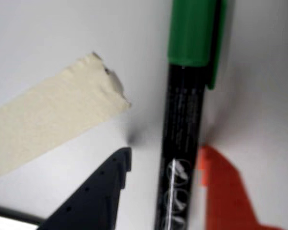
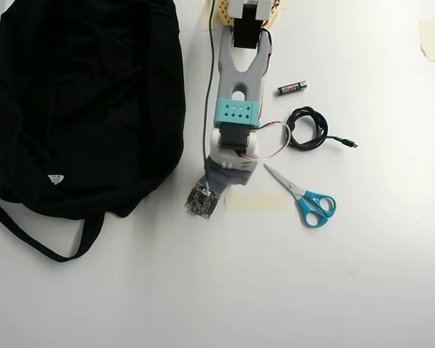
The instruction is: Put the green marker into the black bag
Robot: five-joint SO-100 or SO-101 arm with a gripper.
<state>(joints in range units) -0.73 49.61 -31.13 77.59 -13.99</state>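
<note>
Fingers: gripper (image 1: 165,158) open, dark and orange tips straddling the green marker (image 1: 180,124), lower centre of wrist view.
Marker: lying flat, cap toward top edge.
Grasp: centre on barrel before closing.
Room: tape strip (image 1: 53,120) at left; black bag (image 2: 87,101) upper left overhead, bare table between.

Probably a hobbyist's desk or small lab: white bench (image 2: 362,290) with masking tape (image 2: 255,202), scissors (image 2: 304,197) and coiled cable (image 2: 308,129) at three o'clock.
</note>
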